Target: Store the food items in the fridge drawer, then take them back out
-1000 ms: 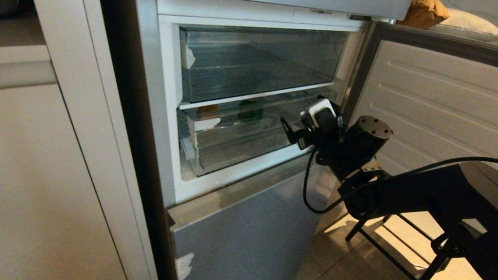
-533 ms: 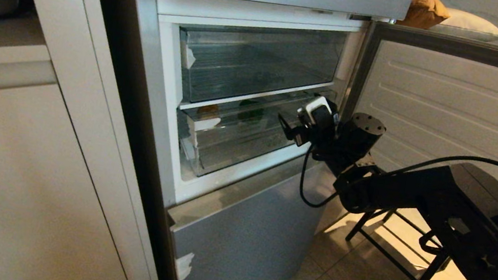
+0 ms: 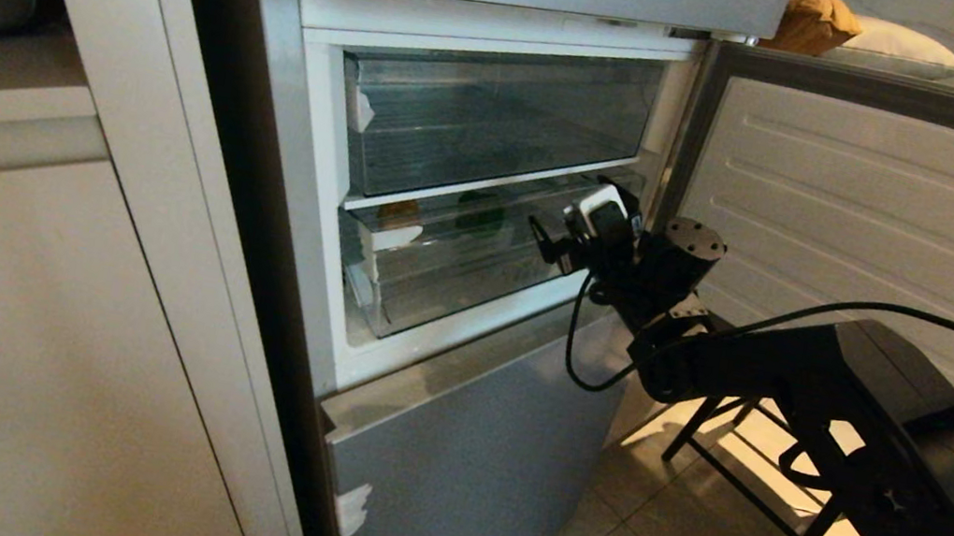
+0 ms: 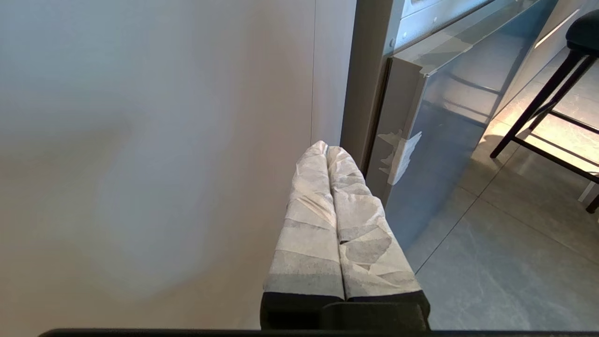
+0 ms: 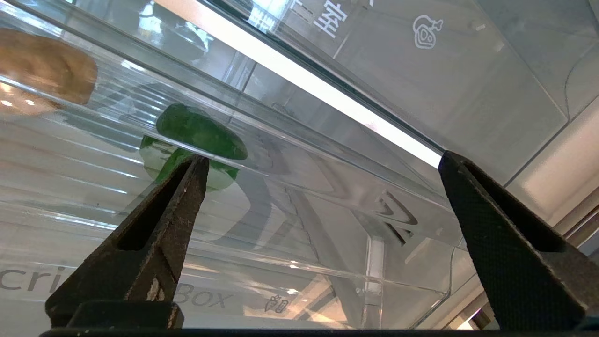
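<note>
Tan-brown potato (image 5: 44, 77) and glossy green bell pepper (image 5: 199, 140) lying inside the clear fridge drawer (image 3: 448, 269), the lower of two transparent drawers in the open silver-grey fridge (image 3: 468, 456); potato toward the drawer's left end, pepper near the middle, well apart from each other, both seen dimly through the clear front in the head view as an orange patch (image 3: 398, 216) and a green patch (image 3: 480, 212). Drawer pushed in, thick front lip (image 5: 299, 187) running across the right wrist view with printed lettering and a small carrot icon low on the front. Upper drawer (image 3: 499, 120) directly above, a white strip of fridge frame between the two. Right gripper (image 3: 549, 239) just in front of the drawer's right part, jaws spread wide and holding nothing, one dark fingertip (image 5: 192, 171) overlapping the pepper's outline through the plastic, the other (image 5: 456, 171) near the drawer's right end; contact with the lip impossible to tell. Black right arm reaching in from the lower right of the head view, cable looping below the wrist. Fridge door (image 3: 883, 206) swung open on the right, ribbed white lining facing out. Black stool legs (image 3: 748, 479) on the grey tiled floor behind the arm. Left gripper (image 4: 327, 157) parked low beside the beige cabinet (image 4: 154, 140) and the fridge's lower door, its white-wrapped fingers (image 4: 355, 210) pressed together, empty
</note>
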{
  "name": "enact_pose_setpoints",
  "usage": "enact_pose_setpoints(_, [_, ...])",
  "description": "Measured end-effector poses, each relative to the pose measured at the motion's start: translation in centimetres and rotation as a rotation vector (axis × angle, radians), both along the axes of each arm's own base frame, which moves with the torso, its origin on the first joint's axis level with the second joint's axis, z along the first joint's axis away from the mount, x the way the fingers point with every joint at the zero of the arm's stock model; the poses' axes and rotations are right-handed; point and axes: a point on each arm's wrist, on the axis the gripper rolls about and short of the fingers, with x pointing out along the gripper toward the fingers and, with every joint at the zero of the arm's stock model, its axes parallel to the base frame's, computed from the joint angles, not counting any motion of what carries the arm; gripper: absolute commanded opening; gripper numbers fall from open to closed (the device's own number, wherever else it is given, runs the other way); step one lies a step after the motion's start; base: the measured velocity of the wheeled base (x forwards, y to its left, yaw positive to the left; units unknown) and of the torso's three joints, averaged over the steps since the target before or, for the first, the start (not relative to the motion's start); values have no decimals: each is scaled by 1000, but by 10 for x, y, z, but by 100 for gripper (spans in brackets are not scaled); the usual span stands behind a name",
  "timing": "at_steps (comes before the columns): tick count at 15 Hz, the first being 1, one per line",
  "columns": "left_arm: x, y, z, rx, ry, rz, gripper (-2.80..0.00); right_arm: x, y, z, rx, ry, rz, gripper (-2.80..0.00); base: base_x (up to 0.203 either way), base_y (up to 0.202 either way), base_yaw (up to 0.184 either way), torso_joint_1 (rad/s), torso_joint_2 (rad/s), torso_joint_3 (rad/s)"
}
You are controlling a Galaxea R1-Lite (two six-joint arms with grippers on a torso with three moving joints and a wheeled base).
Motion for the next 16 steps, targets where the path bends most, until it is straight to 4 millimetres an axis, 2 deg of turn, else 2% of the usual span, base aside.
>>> enact_pose_setpoints(10, [0, 0, 0, 0, 0, 0, -280, 1, 1, 8, 20, -50, 0, 0, 0, 0, 0, 0, 0, 0])
enact_pose_setpoints(16, [0, 0, 0, 0, 0, 0, -280, -4, -1, 7, 20, -59, -6, 0, 0, 0, 0, 0, 0, 0])
